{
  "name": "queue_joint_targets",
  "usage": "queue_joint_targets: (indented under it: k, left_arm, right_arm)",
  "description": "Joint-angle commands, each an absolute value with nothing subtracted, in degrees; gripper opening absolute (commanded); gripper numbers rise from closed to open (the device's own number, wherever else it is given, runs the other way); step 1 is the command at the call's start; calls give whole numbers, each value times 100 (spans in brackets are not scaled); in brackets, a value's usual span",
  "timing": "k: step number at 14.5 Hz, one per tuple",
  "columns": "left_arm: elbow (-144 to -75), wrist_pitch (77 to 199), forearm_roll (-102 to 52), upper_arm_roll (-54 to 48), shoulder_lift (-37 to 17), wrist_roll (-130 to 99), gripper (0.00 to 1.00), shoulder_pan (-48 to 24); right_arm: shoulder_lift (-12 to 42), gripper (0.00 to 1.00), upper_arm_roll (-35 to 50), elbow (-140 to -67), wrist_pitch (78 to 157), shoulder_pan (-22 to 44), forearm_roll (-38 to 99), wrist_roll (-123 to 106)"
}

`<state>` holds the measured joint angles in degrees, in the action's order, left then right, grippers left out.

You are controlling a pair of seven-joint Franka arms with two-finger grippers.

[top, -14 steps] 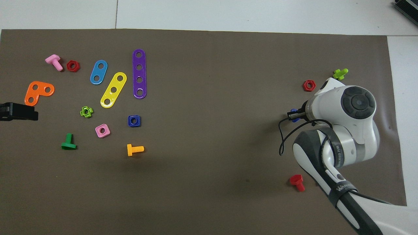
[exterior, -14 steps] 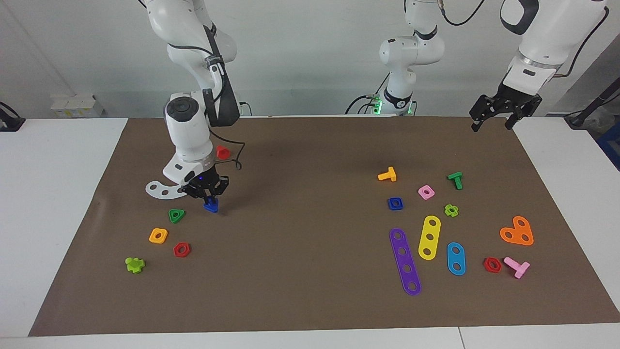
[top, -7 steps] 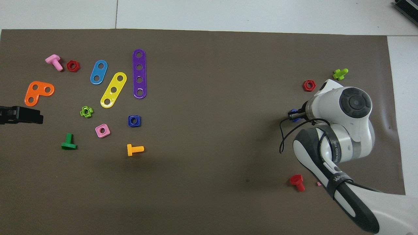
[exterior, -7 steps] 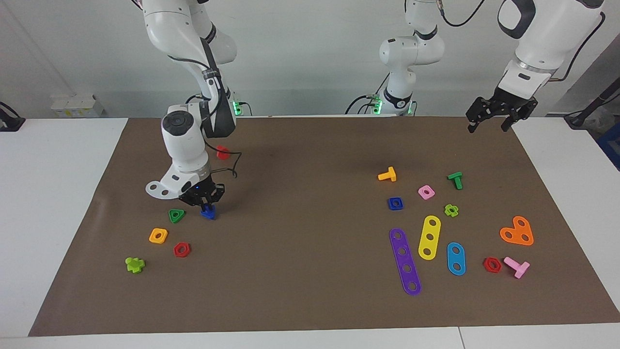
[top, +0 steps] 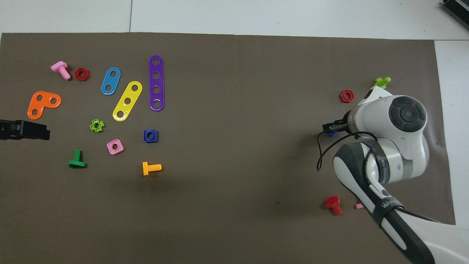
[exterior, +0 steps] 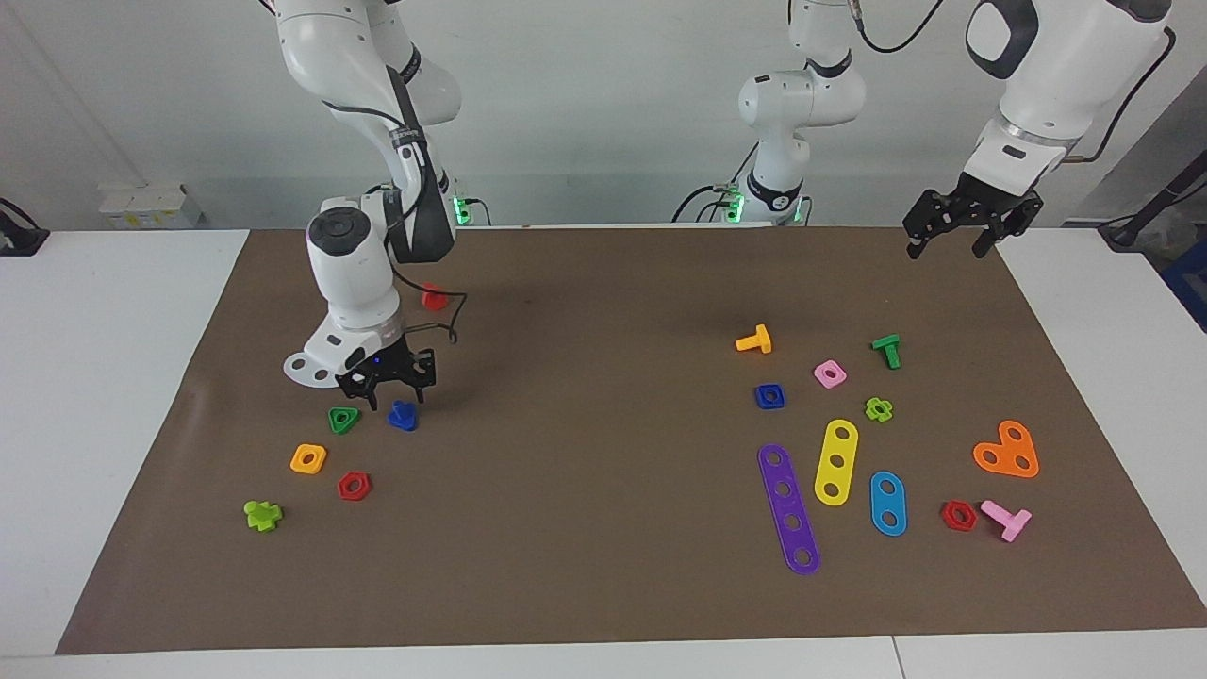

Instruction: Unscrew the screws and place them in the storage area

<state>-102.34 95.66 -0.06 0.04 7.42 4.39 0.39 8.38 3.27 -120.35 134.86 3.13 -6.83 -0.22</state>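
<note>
The dark-blue screw (exterior: 403,415) lies on the brown mat at the right arm's end of the table, beside a green triangular nut (exterior: 343,419). My right gripper (exterior: 388,394) hangs just above the screw, open and empty, not touching it. In the overhead view the right gripper (top: 329,127) covers most of the screw (top: 332,134). My left gripper (exterior: 946,247) is open and empty, held high over the mat's edge at the left arm's end; its tip shows in the overhead view (top: 22,130).
Near the screw lie a white perforated plate (exterior: 304,368), an orange nut (exterior: 308,458), a red hex nut (exterior: 354,486), a lime cross piece (exterior: 262,515) and a red bolt (exterior: 434,299). Coloured strips (exterior: 788,509), nuts and T-shaped bolts lie at the left arm's end.
My right gripper opened and let go of the dark-blue screw; the screw now lies on the mat. My left gripper drifted slightly.
</note>
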Motion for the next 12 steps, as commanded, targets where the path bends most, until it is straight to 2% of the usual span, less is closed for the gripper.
queue_joint_targets:
  k: [1,4,12]
  left_arm:
    - [-10310,9589,-79,18,835,527,100,9]
    - [-10310,9580,-88,18,844,527,100,17]
    - [-10310,9580,-79,26,844,510,100,18]
  right_arm:
    - [414,100,378,-11726,12764,193,-545,-36]
    - [159,100,325,-11217,12026,185,-545,386]
    - [220,100,343,-9186,9899,132,-519,887]
